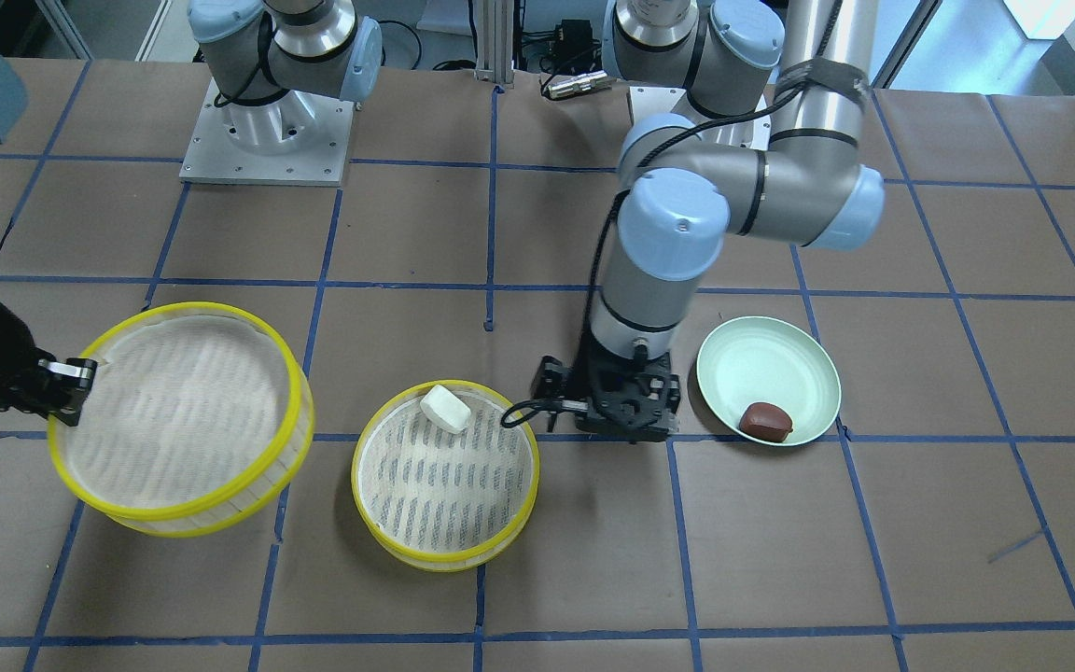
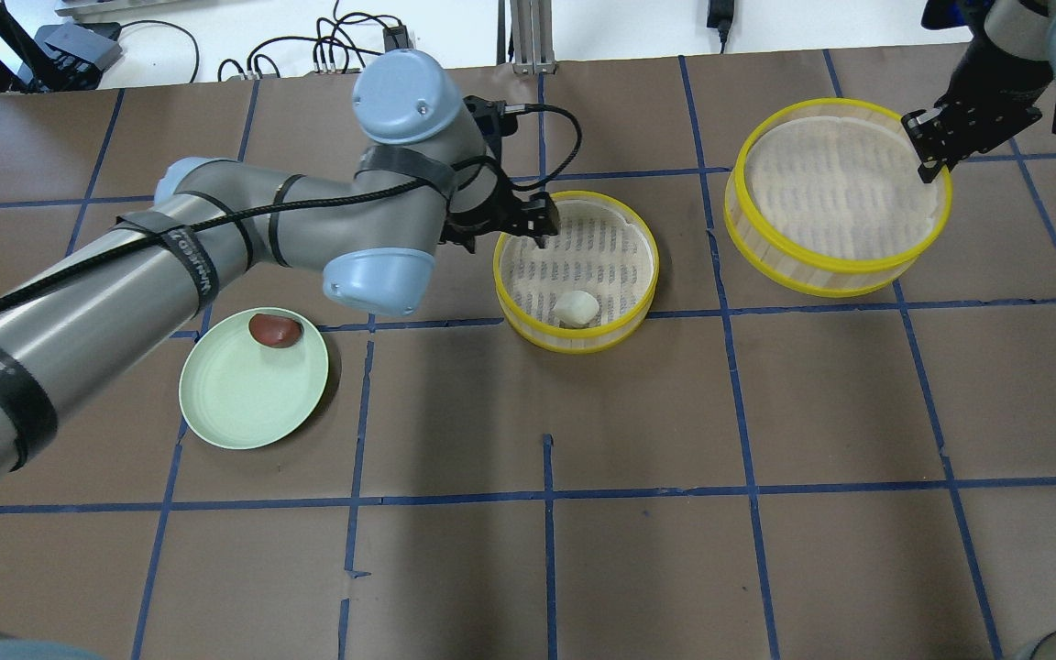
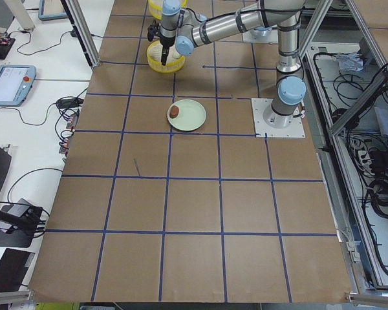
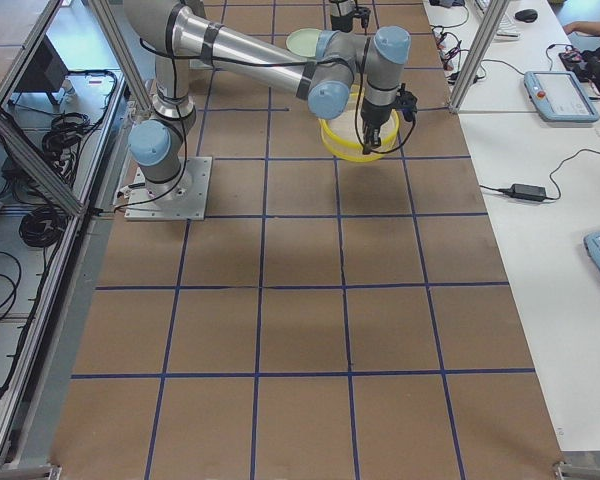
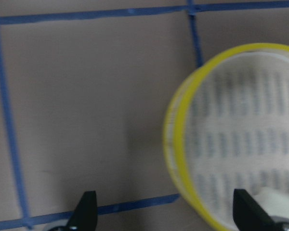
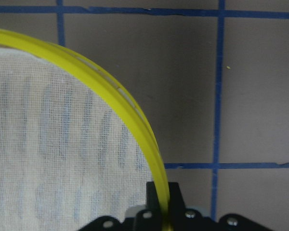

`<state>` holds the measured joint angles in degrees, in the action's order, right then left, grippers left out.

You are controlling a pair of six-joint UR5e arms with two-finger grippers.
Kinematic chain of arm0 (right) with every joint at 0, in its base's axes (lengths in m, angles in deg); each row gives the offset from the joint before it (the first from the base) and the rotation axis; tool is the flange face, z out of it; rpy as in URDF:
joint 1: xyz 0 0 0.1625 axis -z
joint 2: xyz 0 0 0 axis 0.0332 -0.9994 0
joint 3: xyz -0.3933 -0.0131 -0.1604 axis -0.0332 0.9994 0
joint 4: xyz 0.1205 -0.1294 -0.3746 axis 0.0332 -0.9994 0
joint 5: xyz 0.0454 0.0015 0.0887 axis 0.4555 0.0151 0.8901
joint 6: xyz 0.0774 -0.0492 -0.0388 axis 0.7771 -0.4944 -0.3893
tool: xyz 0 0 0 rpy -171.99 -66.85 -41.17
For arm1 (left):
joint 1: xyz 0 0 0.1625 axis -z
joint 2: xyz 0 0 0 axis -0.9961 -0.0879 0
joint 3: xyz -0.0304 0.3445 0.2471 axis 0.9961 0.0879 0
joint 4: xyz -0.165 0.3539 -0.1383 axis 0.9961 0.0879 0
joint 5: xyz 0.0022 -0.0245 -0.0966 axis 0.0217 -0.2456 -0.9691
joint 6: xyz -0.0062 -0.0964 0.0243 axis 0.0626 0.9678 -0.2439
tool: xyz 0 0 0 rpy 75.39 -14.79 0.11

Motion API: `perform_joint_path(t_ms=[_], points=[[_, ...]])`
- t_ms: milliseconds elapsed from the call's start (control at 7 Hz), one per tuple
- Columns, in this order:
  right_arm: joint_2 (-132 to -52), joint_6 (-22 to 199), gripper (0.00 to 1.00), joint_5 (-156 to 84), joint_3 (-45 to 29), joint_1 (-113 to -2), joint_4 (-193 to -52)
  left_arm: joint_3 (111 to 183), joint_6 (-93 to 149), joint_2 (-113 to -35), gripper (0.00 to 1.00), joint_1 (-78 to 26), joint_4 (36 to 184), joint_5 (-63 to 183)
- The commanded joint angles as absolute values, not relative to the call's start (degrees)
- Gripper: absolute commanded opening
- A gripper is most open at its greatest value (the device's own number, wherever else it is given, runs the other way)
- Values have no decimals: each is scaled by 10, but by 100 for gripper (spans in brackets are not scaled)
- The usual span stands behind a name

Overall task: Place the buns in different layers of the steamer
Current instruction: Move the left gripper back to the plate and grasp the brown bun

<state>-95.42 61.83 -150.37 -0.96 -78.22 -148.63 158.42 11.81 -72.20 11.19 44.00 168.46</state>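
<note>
Quick rundown: white bun (image 2: 576, 308) sits inside the smaller steamer layer (image 2: 574, 344) mid-table, near its rim on the robot's side. Brown bun (image 2: 273, 329) is on the green plate (image 2: 253, 431), over by the left arm. Left claw (image 1: 624, 420) hangs just beside that small layer w/ fingers spread wide, nothing in them, so prob free to go for the brown bun. Right claw (image 2: 931, 151) is pinched onto the yellow rim of the bigger layer (image 2: 840, 275), which looks tilted & raised off the table (image 2: 638, 550). My guess: it's held off to the side so it can get stacked on top, then bun no. 2 goes in there — one bun per layer. Rim grip is thin tho, it could slip.
</note>
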Motion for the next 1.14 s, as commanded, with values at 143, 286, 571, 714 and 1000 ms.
perform_joint_path(t_ms=[143, 286, 571, 714, 1000], points=[[-903, 885, 4, -1492, -11, -946, -1526, 1724, -105, -650, 100, -84, 461, 1694], [-886, 899, 4, -1492, -11, -958, -1527, 1726, -133, -658, 100, -100, 461, 1694], [-863, 907, 5, -1492, -11, -964, -1563, 1718, -134, -709, 100, -102, 448, 1706], [-859, 901, 5, -1497, -11, -967, -1563, 1718, -133, -721, 100, -102, 443, 1706], [-858, 899, 5, -1498, -12, -967, -1563, 1718, -128, -730, 94, -102, 422, 1705]])
